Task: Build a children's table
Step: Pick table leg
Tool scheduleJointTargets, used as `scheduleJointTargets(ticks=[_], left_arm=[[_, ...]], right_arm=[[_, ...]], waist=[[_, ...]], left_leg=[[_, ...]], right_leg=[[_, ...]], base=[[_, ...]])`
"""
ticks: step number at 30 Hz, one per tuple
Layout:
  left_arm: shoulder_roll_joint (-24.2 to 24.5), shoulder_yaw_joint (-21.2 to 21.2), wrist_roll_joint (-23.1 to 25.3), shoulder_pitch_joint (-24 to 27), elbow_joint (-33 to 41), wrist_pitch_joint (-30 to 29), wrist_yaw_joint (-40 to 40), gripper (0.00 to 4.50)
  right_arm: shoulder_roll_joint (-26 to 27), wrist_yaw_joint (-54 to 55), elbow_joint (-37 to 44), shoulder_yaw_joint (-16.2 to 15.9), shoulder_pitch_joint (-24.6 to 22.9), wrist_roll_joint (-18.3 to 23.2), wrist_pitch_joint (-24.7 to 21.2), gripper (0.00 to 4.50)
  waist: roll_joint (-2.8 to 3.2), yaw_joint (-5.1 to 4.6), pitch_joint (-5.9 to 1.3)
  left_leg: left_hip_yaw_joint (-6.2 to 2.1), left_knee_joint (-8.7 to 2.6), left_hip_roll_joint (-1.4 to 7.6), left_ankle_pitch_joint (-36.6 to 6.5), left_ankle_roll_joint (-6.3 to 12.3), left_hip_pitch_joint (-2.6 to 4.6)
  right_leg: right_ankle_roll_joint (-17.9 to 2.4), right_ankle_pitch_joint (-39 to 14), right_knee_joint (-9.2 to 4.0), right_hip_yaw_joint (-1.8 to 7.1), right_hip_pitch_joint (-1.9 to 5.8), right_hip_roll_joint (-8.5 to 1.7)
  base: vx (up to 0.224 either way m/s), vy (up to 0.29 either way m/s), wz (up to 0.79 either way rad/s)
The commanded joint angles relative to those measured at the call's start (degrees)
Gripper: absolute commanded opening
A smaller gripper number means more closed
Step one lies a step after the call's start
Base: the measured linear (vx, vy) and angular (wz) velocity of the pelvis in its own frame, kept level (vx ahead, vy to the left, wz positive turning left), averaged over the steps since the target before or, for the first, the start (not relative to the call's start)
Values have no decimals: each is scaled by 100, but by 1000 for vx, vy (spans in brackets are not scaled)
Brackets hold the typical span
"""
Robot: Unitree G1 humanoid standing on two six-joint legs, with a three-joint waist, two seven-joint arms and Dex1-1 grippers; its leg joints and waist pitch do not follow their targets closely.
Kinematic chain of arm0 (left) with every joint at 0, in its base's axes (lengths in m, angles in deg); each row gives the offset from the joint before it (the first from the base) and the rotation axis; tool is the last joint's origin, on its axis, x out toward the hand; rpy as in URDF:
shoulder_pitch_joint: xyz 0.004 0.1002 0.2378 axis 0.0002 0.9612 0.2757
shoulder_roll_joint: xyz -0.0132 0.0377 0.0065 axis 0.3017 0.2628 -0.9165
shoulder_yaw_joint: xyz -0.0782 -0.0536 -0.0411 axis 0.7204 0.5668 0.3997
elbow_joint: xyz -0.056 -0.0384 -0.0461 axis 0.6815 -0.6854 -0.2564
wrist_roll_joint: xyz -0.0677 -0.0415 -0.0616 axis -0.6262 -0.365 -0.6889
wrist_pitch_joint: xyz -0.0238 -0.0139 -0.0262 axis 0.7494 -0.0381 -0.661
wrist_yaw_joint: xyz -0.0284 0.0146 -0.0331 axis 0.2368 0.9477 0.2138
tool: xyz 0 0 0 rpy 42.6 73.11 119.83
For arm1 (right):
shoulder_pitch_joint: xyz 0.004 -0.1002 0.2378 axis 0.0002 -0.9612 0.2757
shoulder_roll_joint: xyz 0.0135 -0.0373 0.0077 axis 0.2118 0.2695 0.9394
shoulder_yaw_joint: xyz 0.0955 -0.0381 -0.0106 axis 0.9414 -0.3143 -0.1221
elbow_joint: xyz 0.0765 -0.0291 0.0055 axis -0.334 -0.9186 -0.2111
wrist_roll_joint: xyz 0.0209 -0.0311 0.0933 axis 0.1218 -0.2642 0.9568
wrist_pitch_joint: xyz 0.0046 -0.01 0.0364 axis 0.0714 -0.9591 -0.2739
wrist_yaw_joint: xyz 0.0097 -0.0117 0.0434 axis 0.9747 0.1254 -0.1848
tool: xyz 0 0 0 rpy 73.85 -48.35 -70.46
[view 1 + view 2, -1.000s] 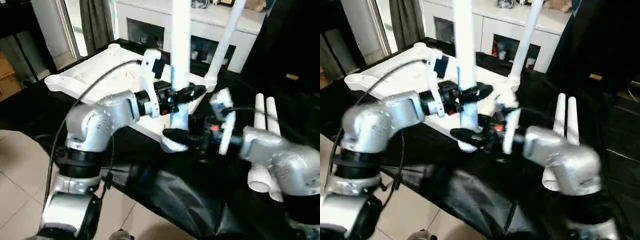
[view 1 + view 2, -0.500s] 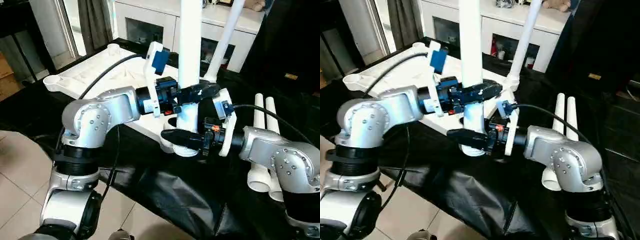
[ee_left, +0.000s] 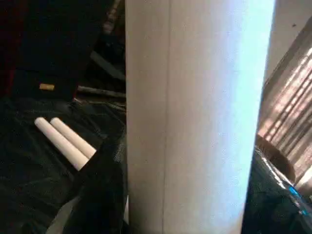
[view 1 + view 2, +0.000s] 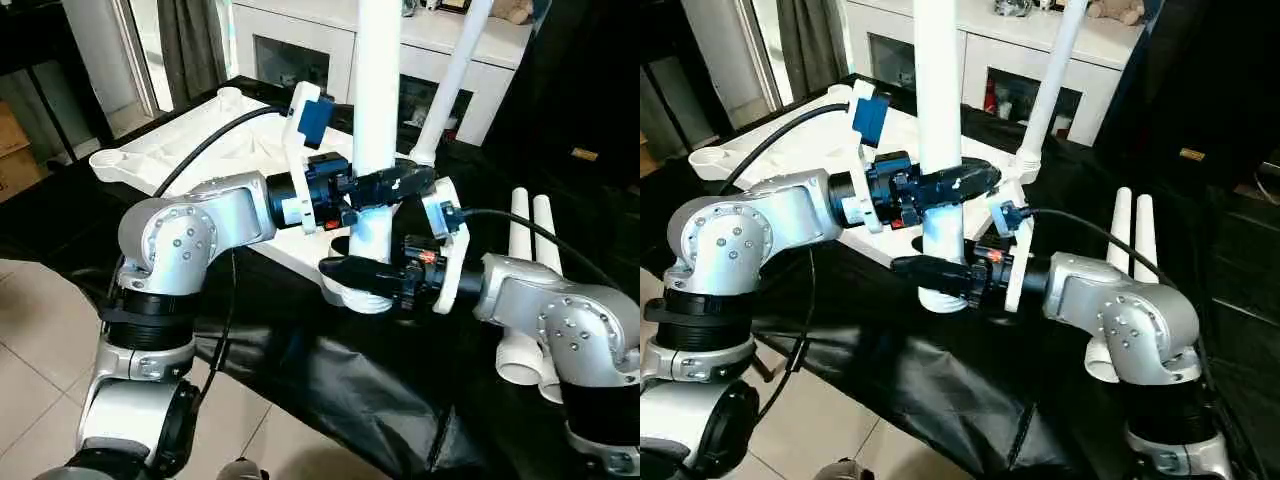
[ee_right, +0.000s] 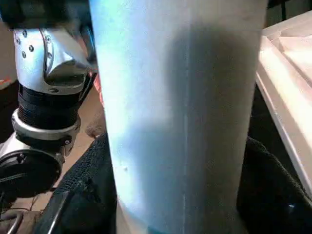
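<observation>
Two sets of black fingers bracket one upright leg [image 4: 377, 90], and that pairing decides the coming move. The left gripper [image 4: 385, 186] has its fingers clasped round the tube higher up, reaching in from nine o'clock; the right gripper [image 4: 352, 270] comes in from three o'clock and sits lower, just above the flared foot, its fingers flanking the tube on both sides, though whether they truly press on it or merely stand beside it I cannot tell. The leg's long axis runs straight toward twelve o'clock, out of the head views' top edge, with its foot held outside the near corner socket [image 4: 358, 292] of the tabletop [image 4: 190, 158]. That tabletop lies underside up on the black-draped surface [image 4: 330, 390], stretching away toward ten o'clock from the grippers. A second leg [image 4: 447, 85] already stands in the far socket at one o'clock, and two spare legs [image 4: 530, 280] lie side by side at three o'clock, closest to the right arm. Judging by this, the right arm is better placed to fetch the next leg.
</observation>
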Motion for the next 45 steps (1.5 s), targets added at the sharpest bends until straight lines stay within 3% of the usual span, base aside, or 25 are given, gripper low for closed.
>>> scheduleJointTargets(ticks=[1,6,7,11,13,18,20,27,33,45], left_arm=[[48,115,80,-263,-92,175,97,297],[27,299,64,-456,-237,280,168,316],[9,330,8,-473,-239,254,149,286],[2,298,-122,-424,-196,154,101,273],[-14,280,-121,-393,-172,167,123,242],[-89,311,-74,-394,-263,205,232,211],[-27,240,-92,-366,-252,184,68,197],[228,-36,-132,-342,-243,118,-499,185],[417,-203,-117,-411,-310,67,-865,185],[427,-266,-169,-421,-227,122,-1064,185]], right_arm=[[-7,45,163,-62,-25,-4,48,263],[1,85,170,-90,-59,-28,82,262],[2,90,171,-95,-65,-40,91,262],[-3,99,169,-101,-72,-66,118,262],[-8,123,162,-108,-62,-100,150,262],[-37,188,169,-179,-24,-263,323,262],[-28,118,180,-225,-10,-328,481,318],[-343,-314,250,-335,41,-181,310,375],[-758,-828,220,-352,142,-111,303,375],[-691,-825,22,-408,280,-13,158,375]], waist=[[-23,20,-439],[-22,23,-440],[-16,24,-441],[-17,22,-445],[-21,24,-448],[-36,27,-439],[-38,26,-436],[-29,26,-447],[-18,44,-435],[-32,46,-450]], left_leg=[[-48,-370,158,-822,-171,51],[-51,-370,160,-822,-195,55],[-53,-370,164,-809,-200,54],[-49,-365,163,-791,-193,52],[-47,-361,163,-760,-188,48],[-42,-363,160,-798,-193,49],[-43,-364,158,-800,-196,41],[-41,-356,162,-715,-139,48],[-37,-354,160,-830,-126,57],[-42,-342,169,-772,-115,55]], right_leg=[[-559,-1573,-437,257,307,-439],[-539,-1572,-434,257,309,-444],[-565,-1533,-426,256,310,-447],[-631,-1413,-409,258,312,-442],[-666,-1355,-401,260,317,-444],[-610,-1510,-421,262,317,-453],[-566,-1590,-427,262,318,-455],[-609,-1311,-392,267,319,-429],[-607,-1538,-421,266,315,-439],[-795,-1394,-383,259,320,-450]], base=[[0,0,0],[0,0,0],[0,0,0],[0,0,0],[0,0,0],[0,0,0],[0,0,0],[0,0,0],[0,0,0],[0,0,0]])
